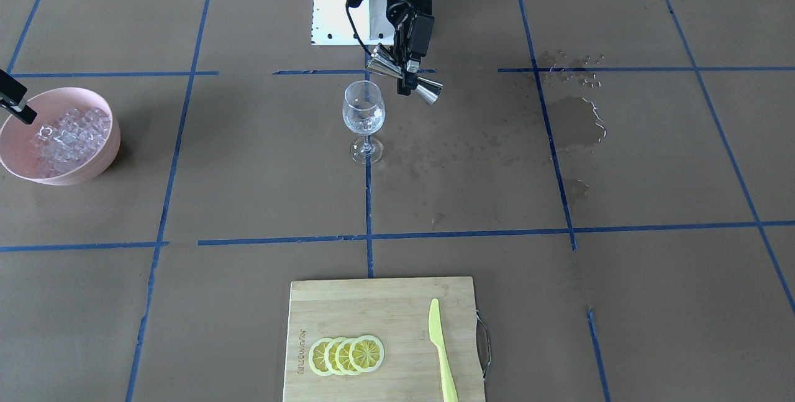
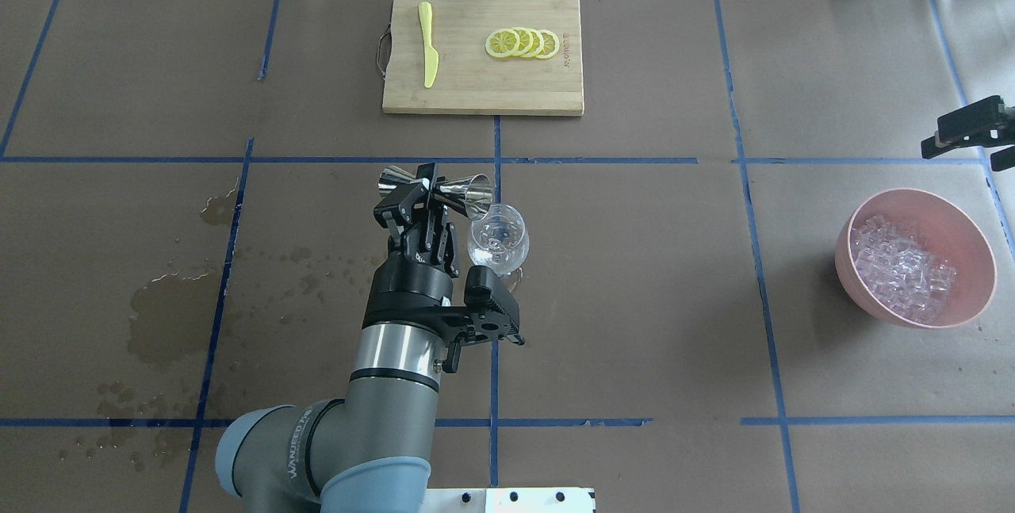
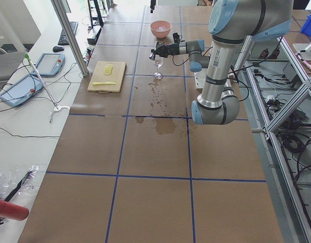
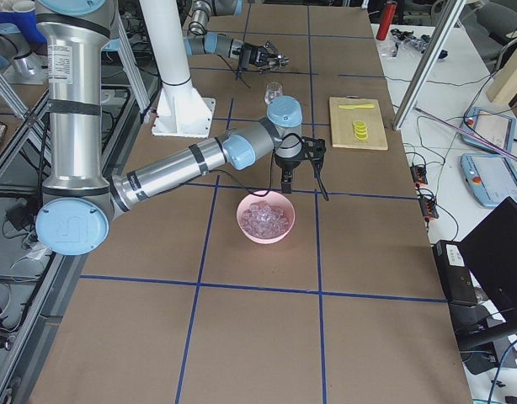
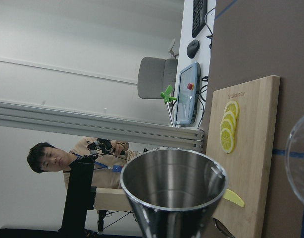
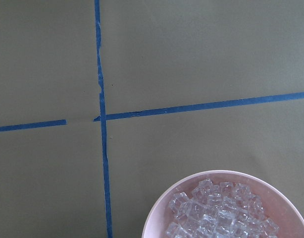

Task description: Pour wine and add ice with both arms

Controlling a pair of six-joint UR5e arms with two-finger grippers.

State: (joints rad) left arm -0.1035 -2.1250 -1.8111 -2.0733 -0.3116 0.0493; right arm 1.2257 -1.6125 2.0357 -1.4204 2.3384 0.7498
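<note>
Plainly, the ice [image 1: 68,135] is a heap of small clear cubes, glassy and colourless, all much alike. It fills the pink bowl [image 1: 102,156], which stands toward the end of the desk [image 1: 248,172] on the robot's right. In the right wrist view the cubes lie packed against one another inside the bowl's rim. The right gripper [image 4: 306,192] hangs near the bowl, raised above the desk, with its fingers spread wide and nothing between them.

The wine is hard to make out. The wine glass [image 1: 363,116] stands upright on a blue tape line at mid desk. Clear glints show low in its bowl, but I cannot tell whether they are liquid or only reflections.

The left gripper [image 2: 428,188] is clamped on the narrow waist of a double-ended steel measuring cup [image 2: 468,194]. The cup is held nearly on its side, with one mouth just at the glass's rim. In the left wrist view the cup's inside shows as shining steel, and I cannot tell whether any liquid lies in it.

Across the desk from the robot, a wooden cutting board [image 1: 372,309] carries four overlapping lemon slices [image 1: 346,355]. A yellow-green knife [image 1: 442,352] lies on the board apart from them. Dark wet patches [image 1: 574,122] mark the brown paper on the robot's left side.
</note>
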